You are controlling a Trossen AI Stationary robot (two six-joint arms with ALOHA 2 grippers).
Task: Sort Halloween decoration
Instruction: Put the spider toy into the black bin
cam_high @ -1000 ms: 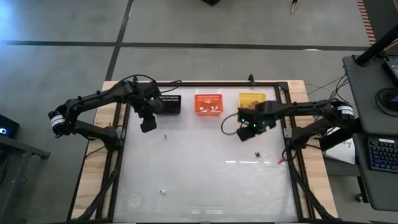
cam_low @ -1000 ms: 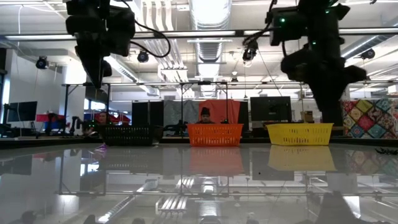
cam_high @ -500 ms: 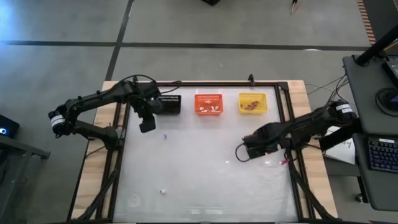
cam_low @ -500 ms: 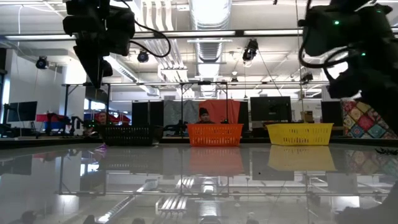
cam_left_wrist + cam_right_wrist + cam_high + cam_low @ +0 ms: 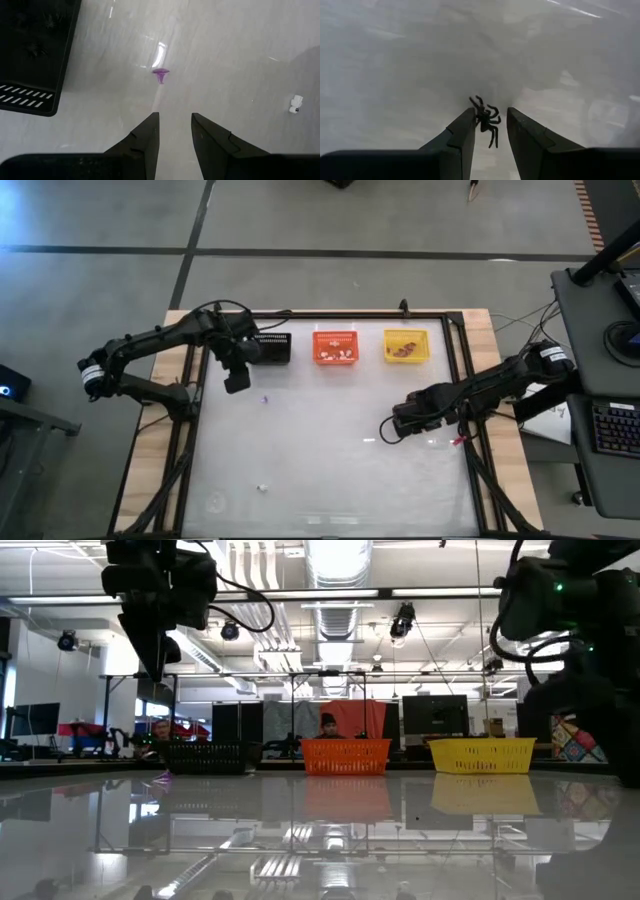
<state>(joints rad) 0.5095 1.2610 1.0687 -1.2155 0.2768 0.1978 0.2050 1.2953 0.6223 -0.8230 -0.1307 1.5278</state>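
White glossy table [image 5: 320, 470], 3 baskets along the far edge. Right gripper [image 5: 489, 131] is low over the table's right side, fingers apart w/ a black spider [image 5: 486, 119] sitting right btwn the tips, not clamped. Left gripper [image 5: 174, 131] hangs by the black basket [image 5: 31, 45], fingers apart too, purple piece [image 5: 160, 74] just ahead of it, white bit [image 5: 296, 103] farther off to the side.

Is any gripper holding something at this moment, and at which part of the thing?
Nothing is held. The right gripper is open around the black spider but has not closed. The left gripper is open and empty, near the purple piece.
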